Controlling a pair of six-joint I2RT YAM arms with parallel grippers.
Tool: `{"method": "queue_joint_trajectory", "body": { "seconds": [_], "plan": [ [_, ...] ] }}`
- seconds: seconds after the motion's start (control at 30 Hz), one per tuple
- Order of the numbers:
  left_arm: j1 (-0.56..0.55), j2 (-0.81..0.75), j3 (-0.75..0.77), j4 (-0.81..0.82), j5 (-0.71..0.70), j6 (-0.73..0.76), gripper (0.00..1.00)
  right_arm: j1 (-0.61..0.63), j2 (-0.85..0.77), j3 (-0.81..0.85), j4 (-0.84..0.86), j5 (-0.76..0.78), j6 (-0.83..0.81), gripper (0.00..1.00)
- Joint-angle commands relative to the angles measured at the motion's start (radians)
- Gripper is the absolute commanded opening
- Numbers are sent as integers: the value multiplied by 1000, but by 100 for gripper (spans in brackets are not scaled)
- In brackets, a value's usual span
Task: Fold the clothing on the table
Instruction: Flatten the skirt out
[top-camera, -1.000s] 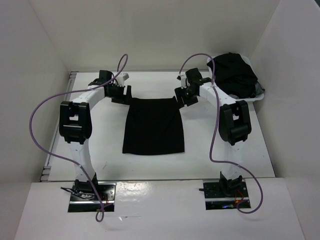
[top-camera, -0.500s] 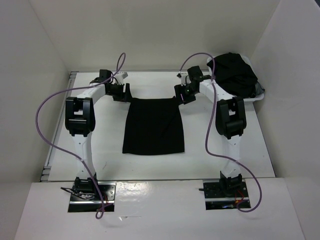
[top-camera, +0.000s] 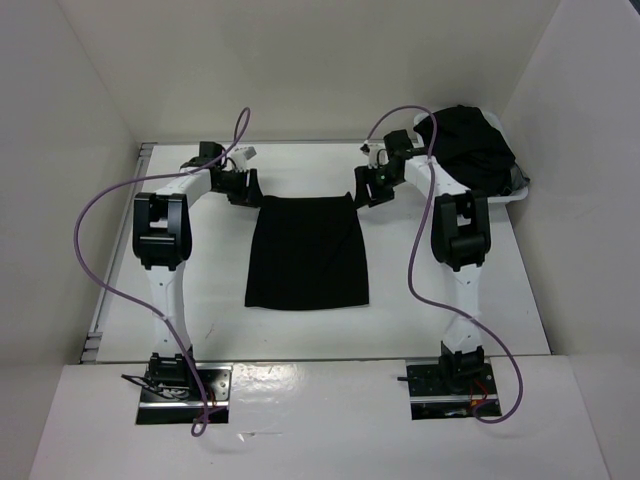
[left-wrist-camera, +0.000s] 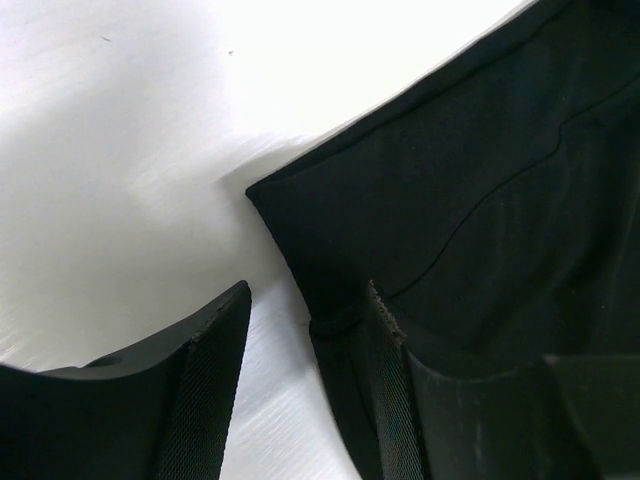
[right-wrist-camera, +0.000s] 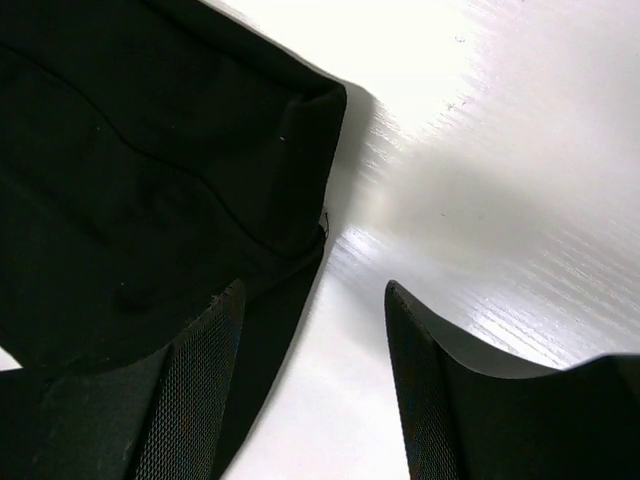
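The clothing (top-camera: 307, 255) lies flat on the desk (top-camera: 220, 300). Its wider hem is on the base side of both pairs of fingers, and its narrow far edge runs between them. The left fingers (top-camera: 250, 192) stand apart astride the far left corner, one tip over bare desk and the other over the cloth. The right fingers (top-camera: 363, 193) are spread open the same way across the far right corner. Beyond the right fingers, a heap of black clothes (top-camera: 465, 150) fills a white tray (top-camera: 520, 190).
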Motion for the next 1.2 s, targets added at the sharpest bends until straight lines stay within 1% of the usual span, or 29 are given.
{"method": "queue_joint_trajectory", "body": {
  "seconds": [0.0, 0.27, 0.33, 0.57, 0.6, 0.63, 0.7, 0.73, 0.87, 0.97, 1.03, 1.17],
  "plan": [
    [6, 53, 24, -14, 46, 0, 57, -4, 24, 70, -27, -57, -26, 63],
    [6, 89, 64, -33, 106, 0, 57, -4, 83, 150, -47, -109, -26, 63],
    [6, 90, 64, -34, 106, 0, 55, -4, 114, 183, -70, -118, -26, 63],
    [6, 90, 53, -34, 115, 0, 46, -13, 154, 263, -83, -140, -35, 63],
    [6, 90, 53, -34, 115, 0, 46, -13, 165, 278, -83, -149, -35, 63],
    [6, 90, 53, -34, 115, 0, 41, -13, 177, 278, -92, -149, -35, 63],
    [6, 90, 30, -34, 115, 0, 37, -13, 186, 301, -92, -161, -35, 63],
    [6, 80, 30, -34, 115, 0, 32, -22, 211, 317, -92, -172, -35, 63],
    [6, 71, 21, -34, 115, 10, 25, -22, 263, 383, -115, -192, -35, 63],
    [6, 62, 2, -34, 115, 20, 23, -22, 304, 433, -115, -192, -35, 63],
    [6, 62, 2, -34, 115, 20, 23, -31, 329, 488, -145, -192, -46, 63],
    [6, 62, -7, -34, 153, 38, 23, -31, 372, 542, -178, -201, -55, 63]
  ]
}}
